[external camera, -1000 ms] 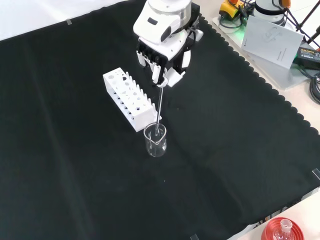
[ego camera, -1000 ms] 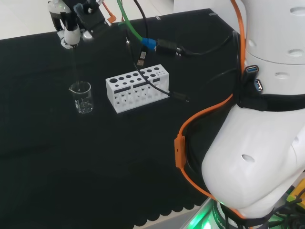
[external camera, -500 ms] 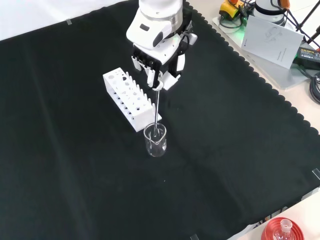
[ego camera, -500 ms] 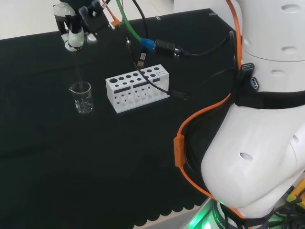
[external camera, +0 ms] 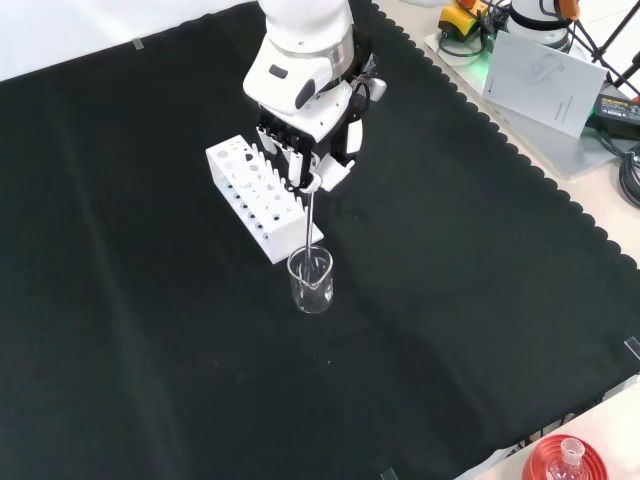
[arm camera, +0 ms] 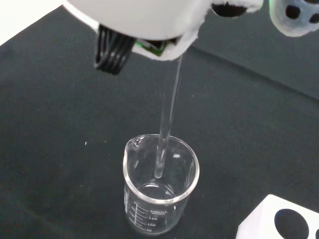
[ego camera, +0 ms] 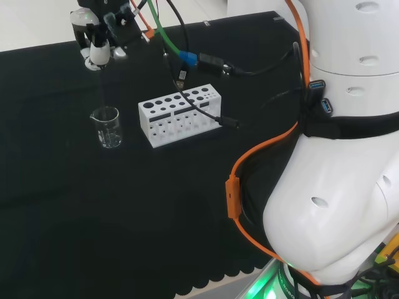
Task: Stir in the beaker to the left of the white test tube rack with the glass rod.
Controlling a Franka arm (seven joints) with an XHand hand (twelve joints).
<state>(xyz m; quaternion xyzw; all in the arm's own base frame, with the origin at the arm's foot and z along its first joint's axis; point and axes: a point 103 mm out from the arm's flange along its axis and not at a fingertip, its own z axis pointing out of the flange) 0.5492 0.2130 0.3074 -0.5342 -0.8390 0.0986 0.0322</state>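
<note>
A small clear glass beaker [ego camera: 107, 128] [external camera: 311, 280] [arm camera: 158, 191] stands on the black cloth just beside one end of the white test tube rack [ego camera: 180, 115] [external camera: 262, 196]. The black and white hand [ego camera: 98, 38] [external camera: 310, 150] hovers above the beaker with its fingers curled on the top of a thin glass rod [ego camera: 101, 87] [external camera: 311, 218] [arm camera: 168, 119]. The rod hangs nearly upright. Its lower end sits inside the beaker's mouth, above the bottom. I cannot tell whether the beaker holds any liquid.
Black, green and orange cables [ego camera: 187, 59] run from the arm over the rack in the head view. A red ribbed stand with a flask [external camera: 565, 460] sits at the cloth's near right corner in the front view. Papers and gear [external camera: 545, 75] lie beyond the scalloped cloth edge.
The hand has shifted with the rod, to the left and nearer in the front view, so the rod now hangs more upright. The beaker and rack have stayed put.
</note>
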